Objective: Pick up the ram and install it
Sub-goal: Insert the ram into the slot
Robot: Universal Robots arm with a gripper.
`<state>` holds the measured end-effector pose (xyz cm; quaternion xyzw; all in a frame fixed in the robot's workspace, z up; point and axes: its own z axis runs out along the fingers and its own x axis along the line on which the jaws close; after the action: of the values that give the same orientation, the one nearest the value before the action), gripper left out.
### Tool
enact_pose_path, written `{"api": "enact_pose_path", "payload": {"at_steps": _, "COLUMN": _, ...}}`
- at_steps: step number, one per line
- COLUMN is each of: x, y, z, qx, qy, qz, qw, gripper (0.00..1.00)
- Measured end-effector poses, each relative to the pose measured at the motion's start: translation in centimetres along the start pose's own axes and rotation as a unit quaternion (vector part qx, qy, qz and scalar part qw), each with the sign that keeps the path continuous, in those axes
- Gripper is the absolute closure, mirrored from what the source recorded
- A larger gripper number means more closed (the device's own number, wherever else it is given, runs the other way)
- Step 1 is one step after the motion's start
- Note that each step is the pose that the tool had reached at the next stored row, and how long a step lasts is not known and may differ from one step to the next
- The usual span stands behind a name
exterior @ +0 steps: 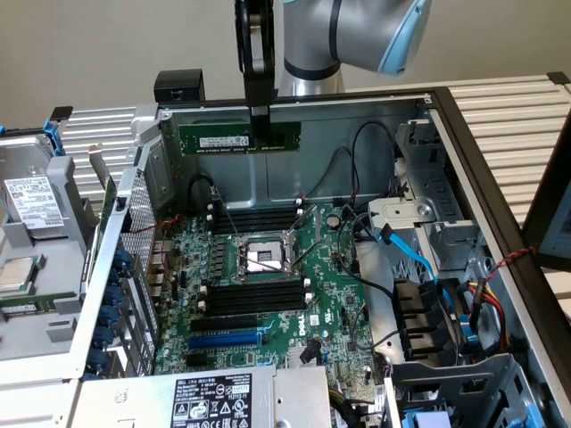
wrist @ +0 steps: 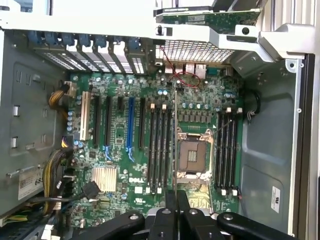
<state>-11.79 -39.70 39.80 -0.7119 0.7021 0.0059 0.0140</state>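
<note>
The pick was done: we saw the claw (exterior: 260, 125) clenched on the ram (exterior: 214, 139), gripping it near the middle of its upper edge. The green stick hung level and on edge in the air. The install was left to do. The ram touched no slot, and the black slots (exterior: 257, 218) on either side of the socket (exterior: 265, 257) looked empty to us. In the exterior view the ram hung well above the socket, in front of the case wall (exterior: 375, 169). In the wrist view the ram (wrist: 175, 135) ran edge-on out from the claw (wrist: 176, 200). Its thin line lay over the strip between the socket (wrist: 194, 152) and the nearest slots (wrist: 159, 150), parallel to them.
</note>
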Motion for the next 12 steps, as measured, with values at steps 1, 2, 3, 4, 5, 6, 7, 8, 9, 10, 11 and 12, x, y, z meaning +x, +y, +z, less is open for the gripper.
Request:
{"api": "enact_pose_path", "payload": {"at_steps": 1, "x": 0.0, "y": 0.03, "z": 0.09, "qx": 0.0030, "qy": 0.0000, "qz": 0.000, "qw": 1.0000, "gripper": 0.88}}
{"api": "enact_pose_path", "payload": {"at_steps": 2, "x": 0.0, "y": 0.11, "z": 0.20, "qx": 0.0052, "qy": 0.0001, "qz": 0.000, "qw": 1.0000, "gripper": 0.88}}
{"api": "enact_pose_path", "payload": {"at_steps": 3, "x": 0.0, "y": 0.22, "z": 0.36, "qx": 0.0071, "qy": 0.0001, "qz": 0.000, "qw": 1.0000, "gripper": 0.88}}
{"api": "enact_pose_path", "payload": {"at_steps": 4, "x": 0.0, "y": 0.27, "z": 0.46, "qx": 0.0085, "qy": 0.0002, "qz": 0.000, "qw": 1.0000, "gripper": 0.88}}
{"api": "enact_pose_path", "payload": {"at_steps": 5, "x": 0.0, "y": 0.31, "z": 0.54, "qx": 0.0102, "qy": 0.0004, "qz": 0.000, "qw": 0.9999, "gripper": 0.88}}
{"api": "enact_pose_path", "payload": {"at_steps": 6, "x": 0.0, "y": 0.34, "z": 0.59, "qx": 0.0119, "qy": 0.0016, "qz": 0.000, "qw": 0.9999, "gripper": 0.88}}
{"api": "enact_pose_path", "payload": {"at_steps": 7, "x": 0.0, "y": 0.38, "z": 0.64, "qx": 0.0137, "qy": 0.0028, "qz": -0.001, "qw": 0.9999, "gripper": 0.88}}
{"api": "enact_pose_path", "payload": {"at_steps": 8, "x": 0.0, "y": 0.43, "z": 0.72, "qx": 0.0152, "qy": 0.0038, "qz": -0.001, "qw": 0.9999, "gripper": 0.88}}
{"api": "enact_pose_path", "payload": {"at_steps": 9, "x": 0.0, "y": 0.47, "z": 0.82, "qx": 0.0163, "qy": 0.0049, "qz": -0.001, "qw": 0.9999, "gripper": 0.88}}
{"api": "enact_pose_path", "payload": {"at_steps": 10, "x": 0.0, "y": 0.52, "z": 0.90, "qx": 0.0172, "qy": 0.0064, "qz": -0.001, "qw": 0.9998, "gripper": 0.88}}
{"api": "enact_pose_path", "payload": {"at_steps": 11, "x": 0.0, "y": 0.56, "z": 1.01, "qx": 0.0181, "qy": 0.0073, "qz": -0.001, "qw": 0.9998, "gripper": 0.88}}
{"api": "enact_pose_path", "payload": {"at_steps": 12, "x": 0.0, "y": 0.59, "z": 1.18, "qx": 0.0187, "qy": 0.0073, "qz": -0.001, "qw": 0.9998, "gripper": 0.88}}
